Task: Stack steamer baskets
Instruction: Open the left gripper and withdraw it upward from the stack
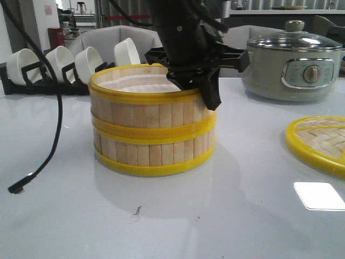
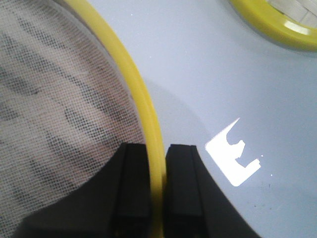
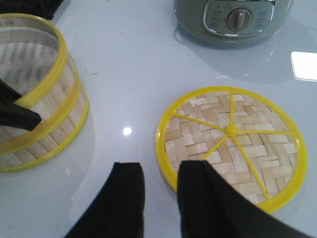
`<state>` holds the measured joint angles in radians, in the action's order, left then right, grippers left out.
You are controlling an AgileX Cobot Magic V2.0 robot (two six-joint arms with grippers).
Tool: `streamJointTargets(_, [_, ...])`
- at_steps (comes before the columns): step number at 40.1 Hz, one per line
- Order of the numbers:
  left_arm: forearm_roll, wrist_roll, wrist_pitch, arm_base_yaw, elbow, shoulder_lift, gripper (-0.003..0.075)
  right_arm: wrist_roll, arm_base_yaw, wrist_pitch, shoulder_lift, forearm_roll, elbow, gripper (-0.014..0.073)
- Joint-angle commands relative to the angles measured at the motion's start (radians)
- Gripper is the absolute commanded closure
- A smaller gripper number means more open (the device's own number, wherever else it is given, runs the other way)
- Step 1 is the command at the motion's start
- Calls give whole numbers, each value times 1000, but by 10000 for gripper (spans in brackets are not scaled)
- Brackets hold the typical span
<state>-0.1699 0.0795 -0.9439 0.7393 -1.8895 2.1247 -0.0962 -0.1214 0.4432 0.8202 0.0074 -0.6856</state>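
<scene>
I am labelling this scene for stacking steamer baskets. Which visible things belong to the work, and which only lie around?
Belong:
upper steamer basket
lower steamer basket
left gripper, clamped on the upper rim

Lying about:
woven lid
electric pot
white bowls
right gripper

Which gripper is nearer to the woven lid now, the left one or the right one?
The right. The right gripper hovers at the edge of the woven lid, fingers apart. The left gripper is away at the stacked baskets, its fingers astride the top rim.
</scene>
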Motion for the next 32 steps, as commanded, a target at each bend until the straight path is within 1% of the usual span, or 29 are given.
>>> streamJointTargets(1, [-47, -1, 46, 9, -29, -49, 634, 11, 0, -67, -4, -7, -37, 286])
streamJointTargets(15, [-47, -1, 57, 9, -29, -49, 624, 11, 0, -62, -4, -7, -37, 286])
streamJointTargets(18, [-47, -1, 57, 9, -32, -49, 588, 11, 0, -61, -4, -7, -37, 286])
streamJointTargets(20, [-45, -1, 57, 9, -38, -49, 547, 11, 0, -61, -4, -7, -37, 286])
streamJointTargets(24, [-36, -1, 56, 9, -61, -49, 438, 11, 0, -60, -4, -7, -37, 286])
streamJointTargets(27, [-31, -1, 54, 9, -80, -49, 373, 11, 0, -60, -4, -7, -37, 286])
streamJointTargets(29, [-25, -1, 48, 9, -99, -49, 339, 11, 0, -60, -4, -7, -37, 286])
streamJointTargets(32, [-5, -1, 35, 9, -126, -49, 323, 11, 0, -57, -4, -7, -37, 286])
